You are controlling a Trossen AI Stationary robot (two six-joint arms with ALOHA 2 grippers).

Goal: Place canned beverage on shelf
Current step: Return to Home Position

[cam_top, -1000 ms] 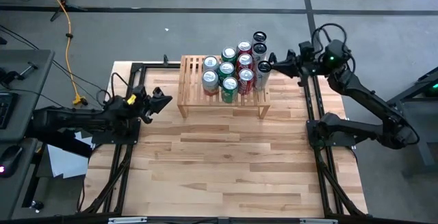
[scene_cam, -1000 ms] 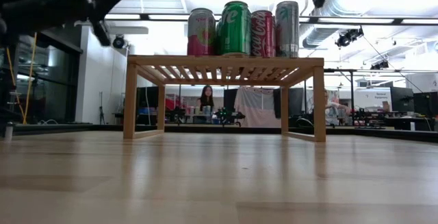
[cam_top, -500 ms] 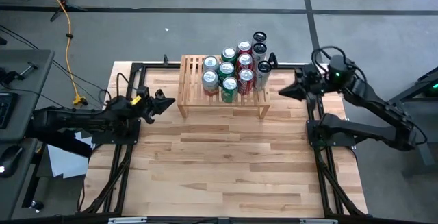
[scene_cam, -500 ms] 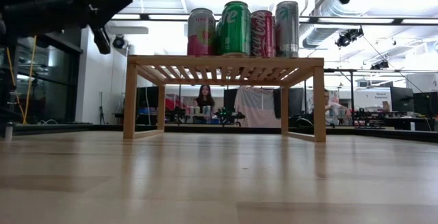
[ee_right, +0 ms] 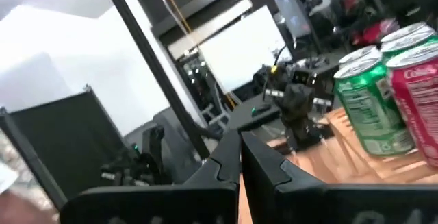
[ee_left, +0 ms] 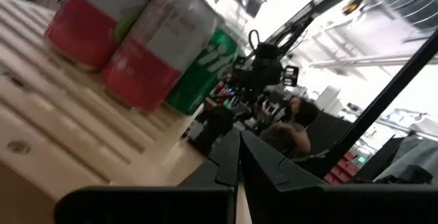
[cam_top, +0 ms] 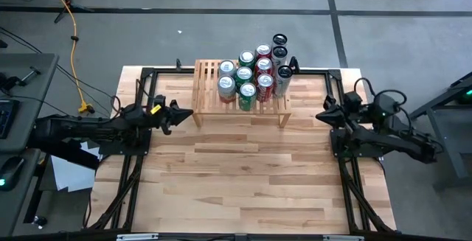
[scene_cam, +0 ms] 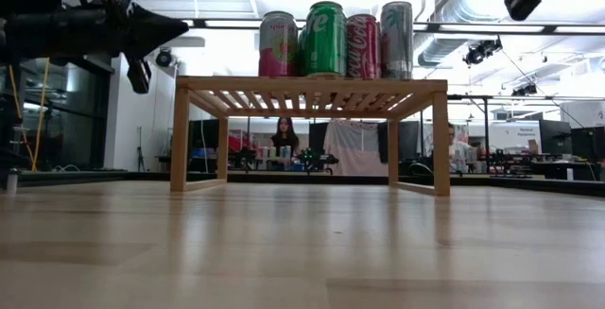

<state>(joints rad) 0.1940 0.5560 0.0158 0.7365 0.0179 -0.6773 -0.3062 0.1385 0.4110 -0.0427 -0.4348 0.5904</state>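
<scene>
Left tool, pinched shut and empty, hangs just off the left end of the shelf. Pale wood, thin slats, left quarter bare. Shiny round cans stand packed on its right three quarters. Right tool, closed too, sits past the right end. The planked table lies open in front.

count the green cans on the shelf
3 green cans in one line on the shelf: one nearest the arms, one in the middle, one at the back. From above, none looks hidden.
</scene>
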